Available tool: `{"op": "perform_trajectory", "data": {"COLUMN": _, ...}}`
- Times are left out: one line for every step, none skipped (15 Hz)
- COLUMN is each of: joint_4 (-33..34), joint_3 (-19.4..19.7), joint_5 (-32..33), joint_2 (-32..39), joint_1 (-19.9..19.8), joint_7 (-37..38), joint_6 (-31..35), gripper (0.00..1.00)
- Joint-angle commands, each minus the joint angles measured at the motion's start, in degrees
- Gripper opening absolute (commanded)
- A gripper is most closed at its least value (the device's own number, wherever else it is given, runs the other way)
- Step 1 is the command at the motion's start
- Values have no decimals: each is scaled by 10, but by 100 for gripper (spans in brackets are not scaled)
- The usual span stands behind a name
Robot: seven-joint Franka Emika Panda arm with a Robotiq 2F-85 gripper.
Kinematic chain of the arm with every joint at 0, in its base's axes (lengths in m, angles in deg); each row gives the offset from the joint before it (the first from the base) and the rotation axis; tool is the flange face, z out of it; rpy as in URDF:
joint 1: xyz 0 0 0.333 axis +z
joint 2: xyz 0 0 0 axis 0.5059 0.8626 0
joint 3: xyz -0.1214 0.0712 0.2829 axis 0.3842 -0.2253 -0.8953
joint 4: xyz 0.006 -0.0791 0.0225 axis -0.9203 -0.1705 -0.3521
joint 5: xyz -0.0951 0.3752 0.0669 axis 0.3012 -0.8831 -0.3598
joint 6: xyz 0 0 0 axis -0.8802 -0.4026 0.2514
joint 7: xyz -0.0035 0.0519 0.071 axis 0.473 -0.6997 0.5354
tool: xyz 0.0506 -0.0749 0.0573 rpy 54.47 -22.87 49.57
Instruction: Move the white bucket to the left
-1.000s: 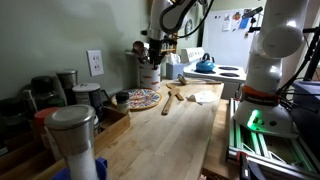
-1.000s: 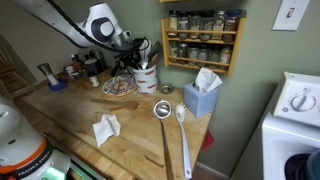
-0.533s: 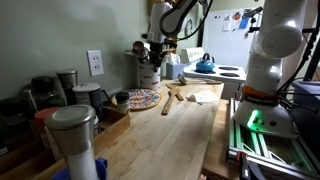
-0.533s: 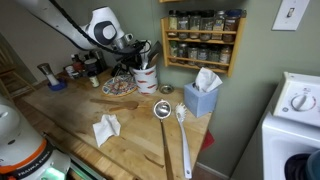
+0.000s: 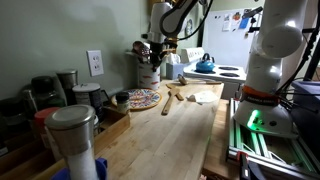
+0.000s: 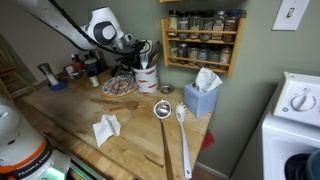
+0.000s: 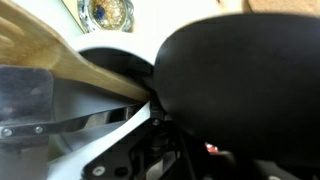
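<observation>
Working at the back of the wooden counter, upper middle of both exterior views. The bucket stands upright there near the wall. A patterned plate lies just beside it toward frame left, and a tissue box sits nearby toward frame right. Utensils crowd out of its top.

My gripper sits in among those handles, just above the bucket's lip. The jaws are nearly shut and still closing, but I cannot tell whether they hold anything. The exterior views are too small, and the wrist view is filled by a black spoon and a wooden spoon.

Judgement: the step in hand is securing a hold on the lip.
- Put one finger inside the wall and one outside, clear of the handles, so I pinch ceramic and not a spoon.
- Close firmly; it looks glazed, so it is likely heavy and slick.
- Raise it only just clear of the counter and keep it upright, as it is top-heavy with utensils.
- The plate is close, so if the path runs that way, carry over it rather than drag.
- Go slow and watch that no handle levers against my wrist.
</observation>
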Motion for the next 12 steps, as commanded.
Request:
{"op": "perform_trajectory", "data": {"joint_4": -12, "joint_3": -5, "joint_5": 2, "joint_2": -18, "joint_1": -6, "joint_7": -11, "joint_6": 5, "gripper": 5}}
{"op": "perform_trajectory", "data": {"joint_4": -18, "joint_3": -5, "joint_5": 1, "joint_2": -25, "joint_1": -6, "joint_7": -13, "joint_6": 8, "gripper": 5}}
{"op": "perform_trajectory", "data": {"joint_4": -27, "joint_3": -5, "joint_5": 5, "joint_2": -34, "joint_1": -7, "joint_7": -12, "joint_6": 12, "gripper": 5}}
{"op": "perform_trajectory", "data": {"joint_4": -35, "joint_3": -4, "joint_5": 3, "joint_2": -42, "joint_1": -6, "joint_7": -15, "joint_6": 17, "gripper": 5}}
{"op": "perform_trajectory", "data": {"joint_4": -43, "joint_3": -4, "joint_5": 5, "joint_2": -49, "joint_1": -6, "joint_7": -16, "joint_6": 22, "gripper": 5}}
{"op": "perform_trajectory", "data": {"joint_4": -53, "joint_3": -5, "joint_5": 5, "joint_2": -58, "joint_1": -5, "joint_7": -20, "joint_6": 30, "gripper": 5}}
{"op": "perform_trajectory", "data": {"joint_4": -60, "joint_3": -5, "joint_5": 10, "joint_2": -65, "joint_1": -5, "joint_7": -21, "joint_6": 37, "gripper": 5}}
{"op": "perform_trajectory", "data": {"joint_4": -69, "joint_3": -5, "joint_5": 13, "joint_2": -73, "joint_1": -5, "joint_7": -21, "joint_6": 42, "gripper": 4}}
{"op": "perform_trajectory", "data": {"joint_4": -78, "joint_3": -6, "joint_5": 18, "joint_2": -80, "joint_1": -5, "joint_7": -18, "joint_6": 49, "gripper": 2}}
{"op": "perform_trajectory", "data": {"joint_4": -88, "joint_3": -7, "joint_5": 19, "joint_2": -91, "joint_1": -4, "joint_7": -18, "joint_6": 55, "gripper": 2}}
{"op": "perform_trajectory", "data": {"joint_4": -96, "joint_3": -6, "joint_5": 22, "joint_2": -99, "joint_1": -5, "joint_7": -17, "joint_6": 60, "gripper": 4}}
{"op": "perform_trajectory", "data": {"joint_4": -104, "joint_3": -6, "joint_5": 25, "joint_2": -107, "joint_1": -5, "joint_7": -15, "joint_6": 64, "gripper": 4}}
